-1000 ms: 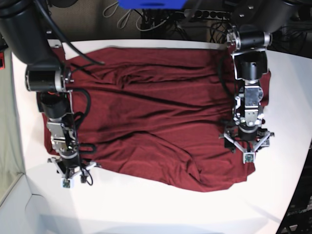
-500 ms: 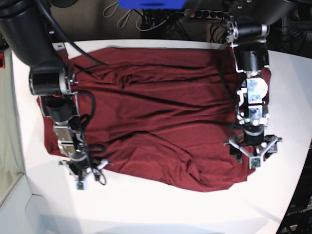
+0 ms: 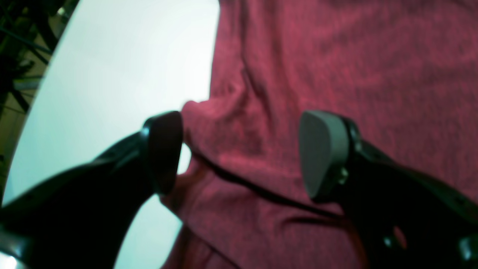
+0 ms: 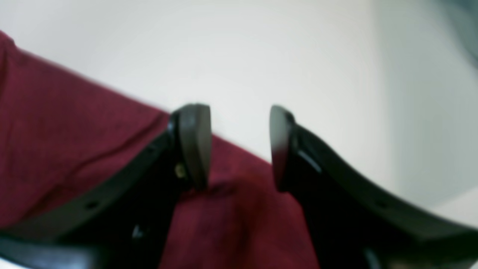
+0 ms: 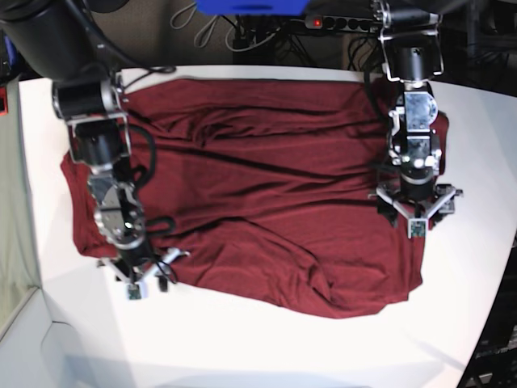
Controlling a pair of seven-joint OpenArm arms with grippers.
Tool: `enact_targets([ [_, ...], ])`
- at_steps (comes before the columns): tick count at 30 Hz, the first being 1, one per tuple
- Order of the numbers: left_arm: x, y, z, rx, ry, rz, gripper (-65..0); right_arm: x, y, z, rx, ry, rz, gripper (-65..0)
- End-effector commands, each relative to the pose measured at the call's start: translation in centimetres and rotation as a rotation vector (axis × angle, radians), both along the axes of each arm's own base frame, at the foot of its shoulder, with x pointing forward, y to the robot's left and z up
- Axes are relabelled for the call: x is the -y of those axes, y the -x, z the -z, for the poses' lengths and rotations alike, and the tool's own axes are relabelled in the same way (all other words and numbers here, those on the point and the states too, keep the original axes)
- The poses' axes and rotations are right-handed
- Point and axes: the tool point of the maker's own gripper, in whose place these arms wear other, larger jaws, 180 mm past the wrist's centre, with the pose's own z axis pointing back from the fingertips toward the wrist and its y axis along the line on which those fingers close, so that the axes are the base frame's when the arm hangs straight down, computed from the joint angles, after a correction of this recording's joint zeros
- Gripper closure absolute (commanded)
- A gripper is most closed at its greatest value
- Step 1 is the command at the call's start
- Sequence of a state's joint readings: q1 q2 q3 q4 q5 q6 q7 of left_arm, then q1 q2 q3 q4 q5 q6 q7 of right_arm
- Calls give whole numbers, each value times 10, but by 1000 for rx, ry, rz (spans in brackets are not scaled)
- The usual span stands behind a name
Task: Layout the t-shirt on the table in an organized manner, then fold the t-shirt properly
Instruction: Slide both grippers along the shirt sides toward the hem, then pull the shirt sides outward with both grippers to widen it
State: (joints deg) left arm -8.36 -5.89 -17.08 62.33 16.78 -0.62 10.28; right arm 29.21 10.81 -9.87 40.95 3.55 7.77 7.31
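The maroon t-shirt [image 5: 258, 202] lies spread and wrinkled across the white table [image 5: 242, 339], with loose folds near its front hem. My left gripper [image 5: 416, 217] hovers over the shirt's right side. It is open, its fingers [image 3: 321, 153] straddling a bunched edge of the t-shirt [image 3: 336, 74] beside the bare table [image 3: 112, 74]. My right gripper [image 5: 136, 273] is at the shirt's front left corner. In the right wrist view the right gripper [image 4: 239, 149] is open over the hem of the t-shirt [image 4: 67, 130], with the white table [image 4: 261, 56] beyond.
Cables and a power strip [image 5: 339, 24] lie behind the table's far edge. The table's curved edge [image 5: 493, 299] runs down the right. White tabletop shows in front of the shirt and at the left.
The left gripper stayed near the front edge, then moved back a little over the shirt's right side. The right gripper shifted slightly right along the front left corner. The shirt lies as before.
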Motion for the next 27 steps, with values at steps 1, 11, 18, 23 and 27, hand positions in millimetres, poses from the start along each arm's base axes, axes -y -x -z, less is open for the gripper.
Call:
enact_targets([
  [1,-4,-9,-16,49,-20,2,-471,4,-1,-21,72,3,-8,-231],
  [11,-4,-3,-8,27,-19,3,-471,51,59,-2,-1,-1,113,-232],
  [18,-4,11,12,-25,-14,2,-471,58,78,28,-144,14,131,-231],
  [23,-4,23,23,-55,-14,1,-471,60,95,50,-254,24,141,-229],
  [27,-6,39,34,-86,-19,0,-471,60,113,57,-311,45,136,-229],
])
